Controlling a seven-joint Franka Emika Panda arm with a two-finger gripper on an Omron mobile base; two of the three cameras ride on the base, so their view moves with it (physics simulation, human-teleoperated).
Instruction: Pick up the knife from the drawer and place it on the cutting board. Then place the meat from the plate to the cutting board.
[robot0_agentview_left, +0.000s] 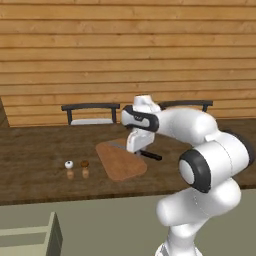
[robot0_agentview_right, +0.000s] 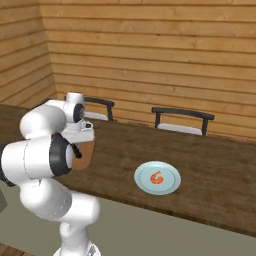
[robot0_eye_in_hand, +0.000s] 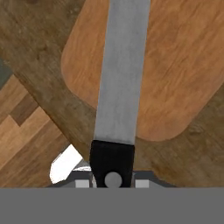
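The gripper was seen at the centre of the left base view, and the knife was held clamped by its black handle at the bottom of the hand view, the silver blade running up the middle of the frame. The cutting board was spread beneath the blade, across the upper right of that view, with dark countertop showing at the left. In the left base view the handle end was seen jutting past the board's right edge. A risk was judged here: if the knife were let go from height or off-centre, it could tip off onto the counter. The meat was left waiting on the plate, lower centre of the right base view.
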